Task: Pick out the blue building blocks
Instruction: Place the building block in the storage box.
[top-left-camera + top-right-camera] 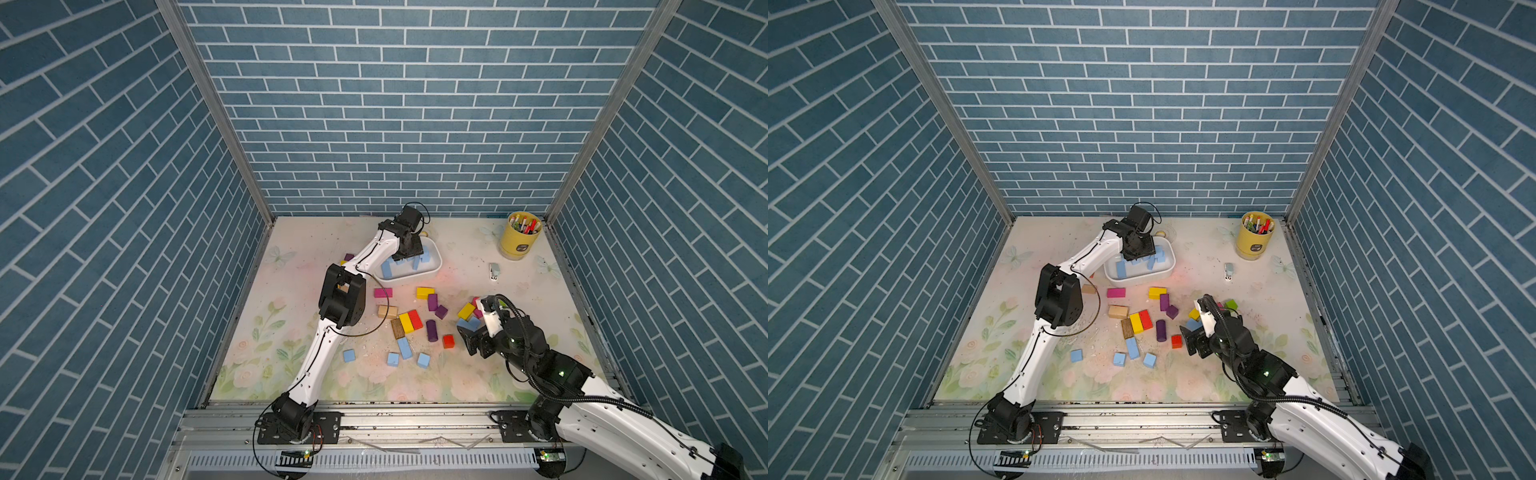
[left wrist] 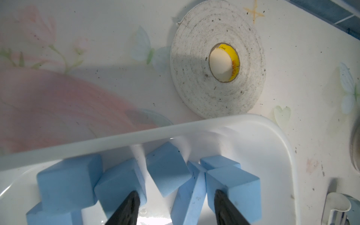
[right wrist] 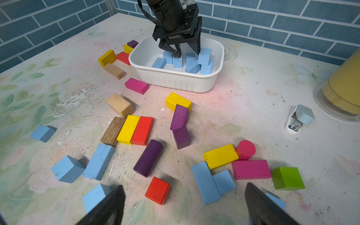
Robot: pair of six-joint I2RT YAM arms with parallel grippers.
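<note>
The blue building blocks (image 3: 204, 56) lie in two groups: several are piled in the white tray (image 3: 175, 79), where the left pincer (image 2: 176, 192) stands spread with nothing between its jaws, and the rest lie loose on the table (image 3: 253, 87). The right pincer (image 3: 184, 186) hangs spread and empty near a long blue brick (image 3: 205, 183). We judge the blocks light, rigid and matte, not slippery; we take them across two flat parallel faces, a brick across its short width.
</note>
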